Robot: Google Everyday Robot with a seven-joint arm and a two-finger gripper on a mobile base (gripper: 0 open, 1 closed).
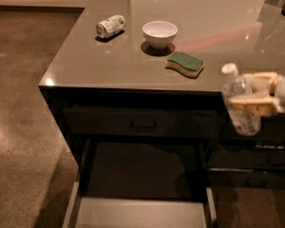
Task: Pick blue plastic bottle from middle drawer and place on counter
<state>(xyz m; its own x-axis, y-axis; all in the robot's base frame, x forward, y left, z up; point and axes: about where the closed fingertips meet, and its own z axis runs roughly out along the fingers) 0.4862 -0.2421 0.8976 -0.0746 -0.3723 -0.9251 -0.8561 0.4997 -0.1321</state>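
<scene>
My gripper (249, 91) comes in from the right edge and is shut on the blue plastic bottle (238, 101), a small clear bottle with a white cap, held nearly upright. The bottle hangs in the air in front of the counter's front edge at the right, above the cabinet fronts. The middle drawer (137, 213) is pulled open below, its pale grey floor showing at the bottom of the view. The counter (218, 27) is glossy grey-brown and spreads across the upper part of the view.
On the counter stand a white bowl (159, 33), a green and yellow sponge (185, 63) and a crushed silver can (110, 26). A closed upper drawer front with a black handle (143, 125) is above the open drawer. Brown floor lies at the left.
</scene>
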